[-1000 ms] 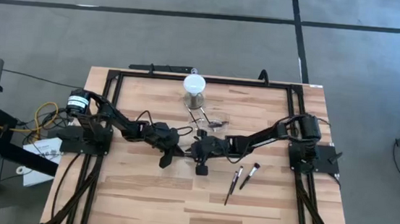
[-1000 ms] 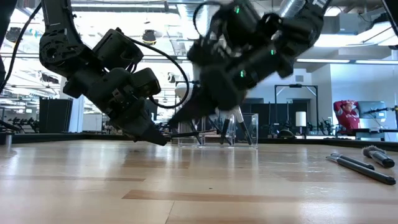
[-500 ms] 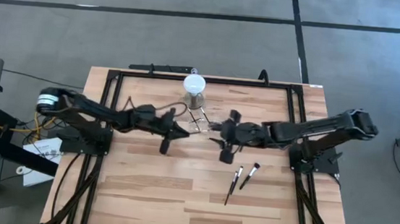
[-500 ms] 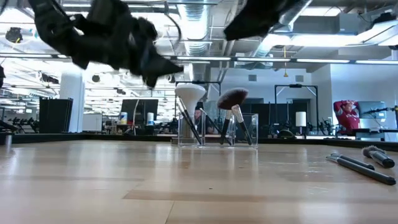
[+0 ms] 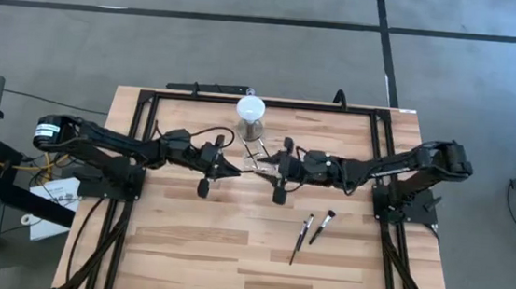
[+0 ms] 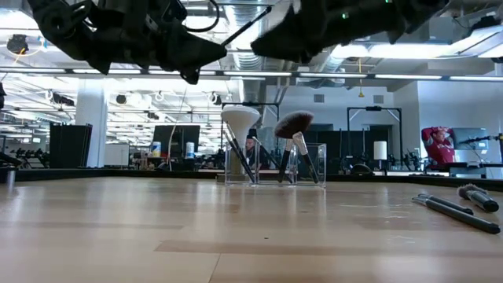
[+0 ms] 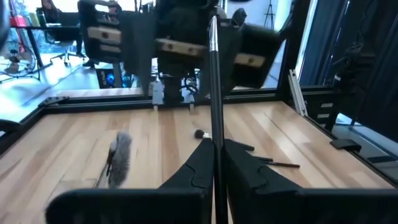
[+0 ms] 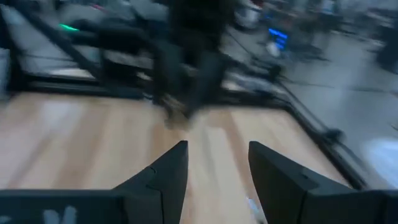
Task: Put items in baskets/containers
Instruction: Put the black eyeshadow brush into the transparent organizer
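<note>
Right gripper (image 5: 281,164) nearer, now empty, agape; left gripper (image 5: 230,168) clamping brush (image 7: 213,81).

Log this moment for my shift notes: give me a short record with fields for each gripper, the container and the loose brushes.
left gripper: shut on a brush, raised above the table, near the container
right gripper: open, empty, raised, facing the left gripper across the container
container: clear, at the table's far middle, brushes standing in it, heads up
loose brushes: three lying on the table on the right arm's side
grey cylinder: white top, behind the container
</note>
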Tool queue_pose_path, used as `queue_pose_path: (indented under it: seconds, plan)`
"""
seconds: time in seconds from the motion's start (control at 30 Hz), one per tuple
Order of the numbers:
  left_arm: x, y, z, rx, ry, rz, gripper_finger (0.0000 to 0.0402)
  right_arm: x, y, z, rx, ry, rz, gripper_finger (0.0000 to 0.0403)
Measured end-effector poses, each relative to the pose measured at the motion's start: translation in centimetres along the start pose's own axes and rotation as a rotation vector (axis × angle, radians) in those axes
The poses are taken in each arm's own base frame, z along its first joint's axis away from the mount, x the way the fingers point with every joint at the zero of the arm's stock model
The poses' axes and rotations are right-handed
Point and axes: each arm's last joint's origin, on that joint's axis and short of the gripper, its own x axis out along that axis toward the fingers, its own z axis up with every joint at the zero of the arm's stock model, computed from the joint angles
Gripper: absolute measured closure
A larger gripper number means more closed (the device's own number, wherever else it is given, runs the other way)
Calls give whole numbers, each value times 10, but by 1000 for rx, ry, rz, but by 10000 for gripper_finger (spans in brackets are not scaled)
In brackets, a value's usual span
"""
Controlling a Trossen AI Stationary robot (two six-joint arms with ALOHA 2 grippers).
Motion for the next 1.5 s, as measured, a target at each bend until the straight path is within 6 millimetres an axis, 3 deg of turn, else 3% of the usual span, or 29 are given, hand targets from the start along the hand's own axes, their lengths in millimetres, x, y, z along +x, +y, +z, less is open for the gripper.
queue_pose_path:
  seconds: [0.4,0.83,1.33,1.5]
  plan:
    - [6,0,-11,-14,43,-8,381,-2,8,10,-47,-100,111,245]
    - [6,0,-8,0,14,-6,380,-1,7,5,-59,-57,120,332]
    - [6,0,-8,-1,21,-13,380,-2,8,8,-58,-88,161,338]
    - [6,0,-8,-1,22,-12,380,-2,8,8,-58,-87,161,365]
